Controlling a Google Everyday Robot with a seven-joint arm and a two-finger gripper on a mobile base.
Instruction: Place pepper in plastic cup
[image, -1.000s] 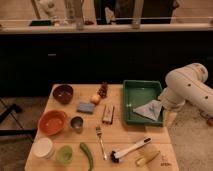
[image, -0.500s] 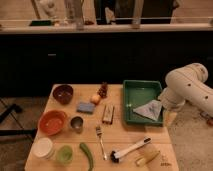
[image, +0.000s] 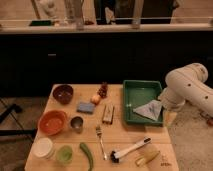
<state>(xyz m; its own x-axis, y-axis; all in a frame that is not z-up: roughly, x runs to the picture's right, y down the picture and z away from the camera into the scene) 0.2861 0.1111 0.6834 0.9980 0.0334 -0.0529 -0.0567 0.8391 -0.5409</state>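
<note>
Hanging end effector (image: 169, 106): hanging at the low end of the white arm (image: 192, 86), just off the right rim of the green tray (image: 131, 102); standing released, gripping nothing.
Pepper (image: 87, 155): lying flat near the front edge of the worktop (image: 125, 132), left of centre as seen, running front to back with a slight curve.
Pepper against end effector: lying well apart, sitting far to the left and much nearer the front; fork, wooden block and tray lying in the stretch between.
Plastic cup (image: 64, 154): standing upright just beside the pepper on its left, not touching it as far as can be told; showing nothing inside.
White container (image: 43, 147): standing at the front left corner, just left of the plastic cup.
Orange bowl (image: 52, 122): sitting behind the white container, near the left edge.
Metal cup (image: 76, 123): standing just right of the orange bowl, behind the plastic cup.
Dark bowl (image: 63, 93): sitting at the back left.
Blue sponge (image: 85, 107): lying between the dark bowl and the wooden block (image: 108, 113).
Fork (image: 101, 141): lying right of the pepper, roughly parallel to it.
Brush (image: 129, 150): lying slanted at the front right, pale handle pointing toward the back right.
Corn-like piece (image: 147, 156): lying just in front of the brush handle.
Cloth (image: 150, 109): lying crumpled inside the tray, toward its right side, near the end effector.
</note>
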